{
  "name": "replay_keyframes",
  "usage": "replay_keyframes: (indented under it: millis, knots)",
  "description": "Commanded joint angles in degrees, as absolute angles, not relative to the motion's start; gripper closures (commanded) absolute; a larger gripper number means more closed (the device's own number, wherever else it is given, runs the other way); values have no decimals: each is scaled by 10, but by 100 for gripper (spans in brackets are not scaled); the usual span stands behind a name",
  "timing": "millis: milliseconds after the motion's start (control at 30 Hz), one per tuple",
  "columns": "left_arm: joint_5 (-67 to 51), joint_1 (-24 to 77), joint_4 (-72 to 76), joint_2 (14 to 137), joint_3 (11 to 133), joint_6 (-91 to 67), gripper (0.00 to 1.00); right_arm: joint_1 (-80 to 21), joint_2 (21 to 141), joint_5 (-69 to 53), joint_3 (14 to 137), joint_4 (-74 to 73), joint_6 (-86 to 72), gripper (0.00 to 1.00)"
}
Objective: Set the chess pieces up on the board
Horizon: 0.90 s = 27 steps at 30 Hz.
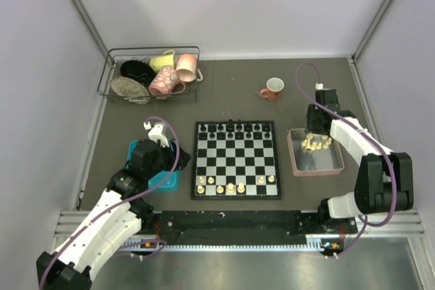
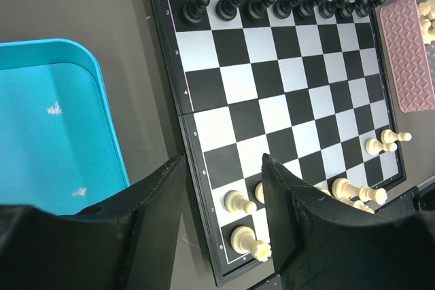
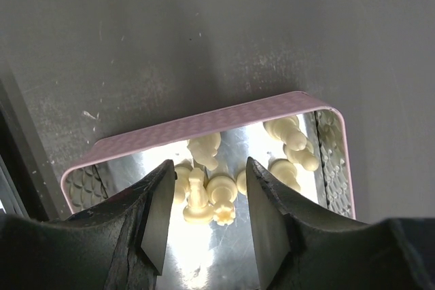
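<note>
Chess pieces (image 3: 204, 198): a loose heap of cream figures lies in the pink tray (image 3: 204, 123). A handful stand on the near two rows of the board (image 2: 272, 86), with gaps between them.
Board: lies flat on the table (image 1: 238, 86) between the two trays. The black pieces (image 2: 272, 5) fill its far two rows.
Why so placed: the pink tray just right of the board feeds the cream side, so the right arm has only a short carry. The blue tray (image 2: 61, 134) on the left holds no pieces, which suggests the black side is finished.
Right gripper (image 3: 211, 168): points down over the heap, jaws partly apart and astride two or three figures. Nothing is clamped; I cannot tell whether it touches any.
Right arm pose: folded up from its base, forearm reaching forward, wrist bent down above the tray's far end.
Left gripper (image 2: 223, 168): jaws partly apart and empty, with bare table and the board's left edge showing through the gap.
Left arm pose: stretched low and forward, wrist above the blue tray's inner edge, seemingly parked.
Step in hand: probably picking one cream figure from the heap.
</note>
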State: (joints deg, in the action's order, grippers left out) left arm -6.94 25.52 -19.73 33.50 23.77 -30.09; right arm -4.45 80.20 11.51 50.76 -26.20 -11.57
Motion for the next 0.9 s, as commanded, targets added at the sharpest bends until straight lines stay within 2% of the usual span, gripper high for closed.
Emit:
replay_keyframes:
  millis: [0, 567, 767, 867]
  knots:
    - [-78, 252, -169, 329, 233, -295, 46, -40, 823, 95, 515, -231, -112, 54]
    - [-76, 252, -170, 330, 234, -294, 46, -33, 861, 86, 504, -208, -115, 64]
    - [-76, 252, -170, 330, 234, -294, 46, -32, 865, 80, 504, -207, -116, 71]
    - [-76, 252, -170, 331, 233, -294, 46, -32, 860, 79, 503, -207, -117, 77]
